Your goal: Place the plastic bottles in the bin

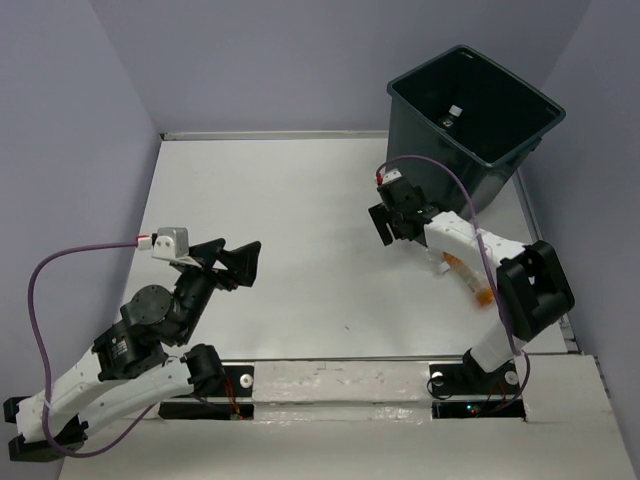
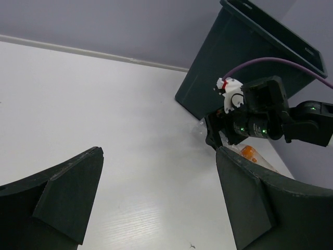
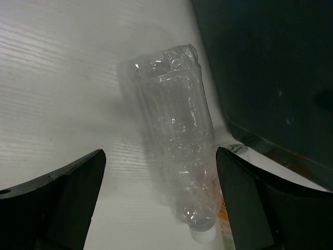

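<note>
While the left pincer (image 2: 158,156) gapes wide, the right pincer (image 3: 159,156), also wide, tilts toward a clear bottle (image 3: 177,130).

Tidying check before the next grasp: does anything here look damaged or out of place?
The clear bottle lies on its side on the table, beside the bin rather than in it, and its walls look crumpled. The open right gripper hangs over it. Nothing looks spilled.

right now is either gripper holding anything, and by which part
Nothing is held. The right gripper stands open over the clear plastic bottle lying beside the bin; the left gripper is open and empty.
</note>
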`<state>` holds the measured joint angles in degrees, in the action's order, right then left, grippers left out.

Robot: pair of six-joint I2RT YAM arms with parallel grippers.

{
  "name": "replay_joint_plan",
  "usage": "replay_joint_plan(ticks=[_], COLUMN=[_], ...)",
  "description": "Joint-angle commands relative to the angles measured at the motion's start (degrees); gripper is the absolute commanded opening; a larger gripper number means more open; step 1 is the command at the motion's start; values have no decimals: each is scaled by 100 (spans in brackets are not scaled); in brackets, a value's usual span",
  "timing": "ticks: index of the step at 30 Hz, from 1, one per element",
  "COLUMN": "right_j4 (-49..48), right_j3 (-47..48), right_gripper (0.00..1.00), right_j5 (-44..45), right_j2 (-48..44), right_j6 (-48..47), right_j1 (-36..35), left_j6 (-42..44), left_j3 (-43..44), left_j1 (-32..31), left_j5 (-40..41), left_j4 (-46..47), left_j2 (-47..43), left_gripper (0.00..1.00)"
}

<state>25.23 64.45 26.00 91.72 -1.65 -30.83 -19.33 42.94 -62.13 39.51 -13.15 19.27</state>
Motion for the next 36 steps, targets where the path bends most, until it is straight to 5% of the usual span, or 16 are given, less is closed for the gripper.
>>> replay_joint_plan(ticks=[1,10,16,22,29,36], right_j4=[-686,-1214,-1345,-1302,-2083,-2875], right_j3=[200,147,130,445,1692,3863], right_gripper=[91,86,52,41,37,35], right_j5=[608,644,371,56,-89,415], right_j2=[363,1251,1086,-249,-1508,-720], right_j6=[-186,-301,-125,-29,-869,-1927], right_j1=[-2,-2,-388,-705,-705,198], left_j6=[123,175,211,219,-202,-1447], left_j3=[-75,-93,-110,-119,-128,-839], left_j1=[34,87,262,561,939,948], left_j5=[163,66,-109,-470,-1408,-3017], left_j4=[154,190,269,321,505,2025], left_j2=[-37,60,147,393,648,1489], left_gripper=[99,99,99,99,99,99])
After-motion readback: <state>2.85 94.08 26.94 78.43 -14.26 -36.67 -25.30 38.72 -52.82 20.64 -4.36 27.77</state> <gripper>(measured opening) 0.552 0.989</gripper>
